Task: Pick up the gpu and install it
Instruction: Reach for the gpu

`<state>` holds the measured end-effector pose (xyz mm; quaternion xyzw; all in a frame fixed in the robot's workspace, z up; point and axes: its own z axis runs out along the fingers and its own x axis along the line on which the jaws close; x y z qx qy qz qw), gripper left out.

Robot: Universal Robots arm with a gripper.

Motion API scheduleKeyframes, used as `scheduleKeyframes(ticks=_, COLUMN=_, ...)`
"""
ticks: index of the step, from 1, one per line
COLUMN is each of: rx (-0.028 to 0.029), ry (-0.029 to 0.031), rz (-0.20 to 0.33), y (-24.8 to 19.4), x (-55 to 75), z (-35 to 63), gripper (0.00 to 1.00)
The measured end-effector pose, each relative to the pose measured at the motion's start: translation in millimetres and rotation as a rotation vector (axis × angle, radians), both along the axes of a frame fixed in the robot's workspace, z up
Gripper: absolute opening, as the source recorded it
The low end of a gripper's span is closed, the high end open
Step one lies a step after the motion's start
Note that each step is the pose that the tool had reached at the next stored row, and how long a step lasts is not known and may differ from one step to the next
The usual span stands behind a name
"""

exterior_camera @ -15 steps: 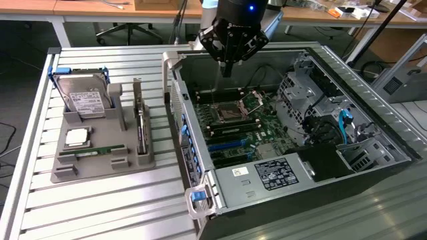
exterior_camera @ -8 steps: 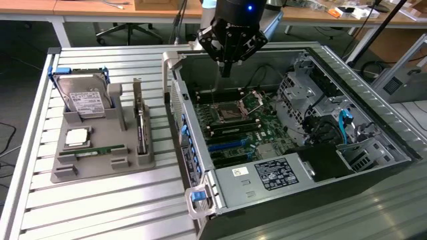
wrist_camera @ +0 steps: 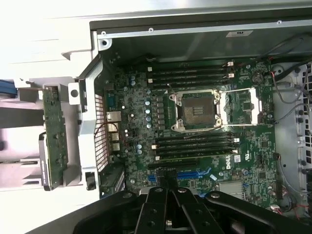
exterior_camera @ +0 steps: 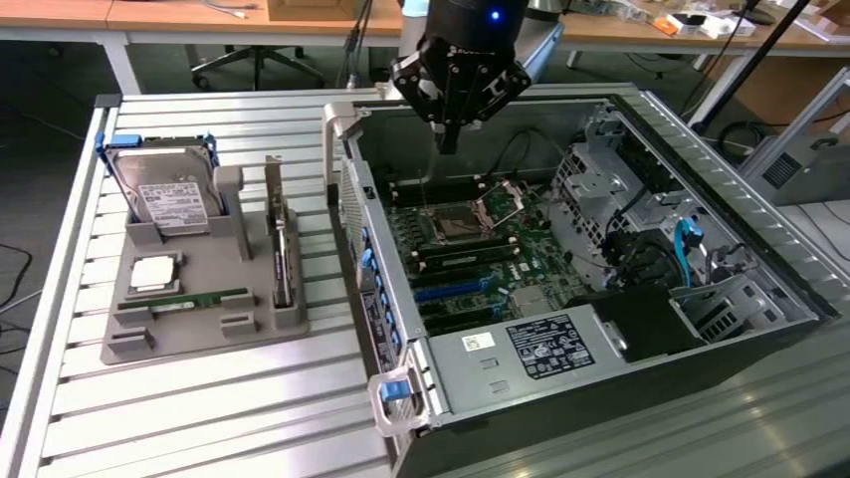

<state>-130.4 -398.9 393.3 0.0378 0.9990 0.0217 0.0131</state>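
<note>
The gpu [exterior_camera: 279, 244] stands on its long edge in a slot of the grey holder [exterior_camera: 199, 329], on the exterior view's left beside the computer case. In the wrist view the gpu [wrist_camera: 53, 134] shows its brownish-green board face, just outside the case's rear wall. My gripper [exterior_camera: 448, 137] hangs over the back of the open case [exterior_camera: 624, 349], well to the right of the gpu and above the motherboard [exterior_camera: 485, 254]. Its fingers [wrist_camera: 157, 202] are pressed together, shut with nothing between them.
The holder also carries a silver hard drive [exterior_camera: 170, 194], a processor chip [exterior_camera: 153, 271] and a green RAM stick [exterior_camera: 186, 299]. Inside the case are the processor socket [wrist_camera: 197, 109], blue expansion slots [wrist_camera: 192, 173], the power supply [exterior_camera: 538, 349] and drive cages [exterior_camera: 638, 199]. The slatted table [exterior_camera: 199, 418] lies around them.
</note>
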Motion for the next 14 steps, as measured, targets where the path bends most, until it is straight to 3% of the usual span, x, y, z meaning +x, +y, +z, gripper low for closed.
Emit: scheduleKeyframes(ticks=14, rx=0.0000, ry=0.0000, rz=0.000, y=0.0, x=-7.9, z=0.0, gripper=0.11)
